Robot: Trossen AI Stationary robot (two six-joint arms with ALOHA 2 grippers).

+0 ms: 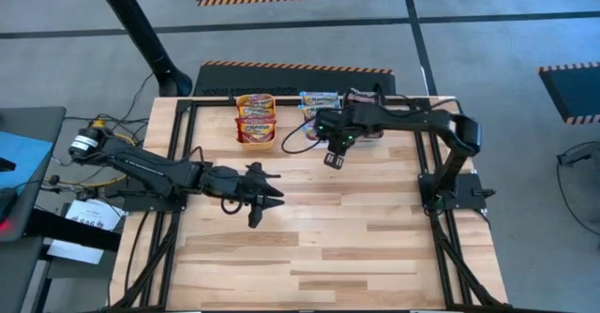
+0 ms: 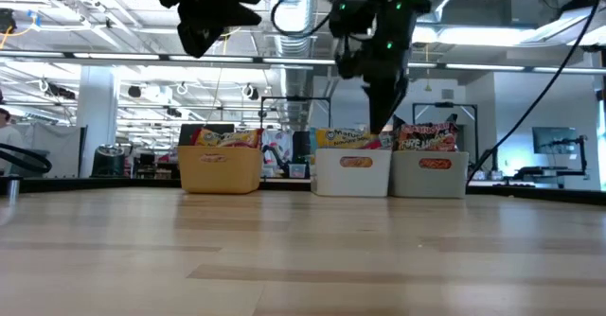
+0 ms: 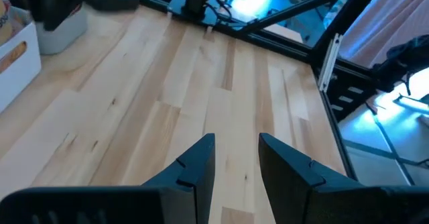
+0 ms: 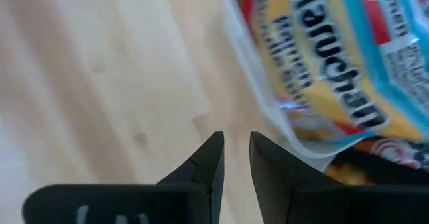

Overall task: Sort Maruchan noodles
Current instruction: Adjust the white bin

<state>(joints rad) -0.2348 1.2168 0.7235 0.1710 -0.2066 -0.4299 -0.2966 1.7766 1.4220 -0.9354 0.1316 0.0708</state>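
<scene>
The Maruchan noodles lie in three bins at the table's far edge. Orange-yellow packets [image 1: 255, 116] fill the orange bin [image 2: 220, 169]. Light blue packets [image 1: 319, 99] sit in the white bin [image 2: 352, 174], and red ones [image 2: 428, 134] in the grey bin [image 2: 431, 176]. My right gripper [image 1: 333, 159] hangs above bare wood just in front of the white bin, pointing steeply down, its fingers a little apart with nothing between them. In its wrist view a blue-yellow packet [image 4: 335, 70] lies close ahead. My left gripper [image 1: 269, 201] hovers over the table's middle, open and empty.
Bare wooden tabletop [image 1: 337, 247] stretches from the bins to the near edge. A black frame rail [image 1: 427, 163] runs along the table's right side and another along its left side [image 1: 173, 163]. The right arm's body [image 1: 403, 121] covers most of the grey bin from above.
</scene>
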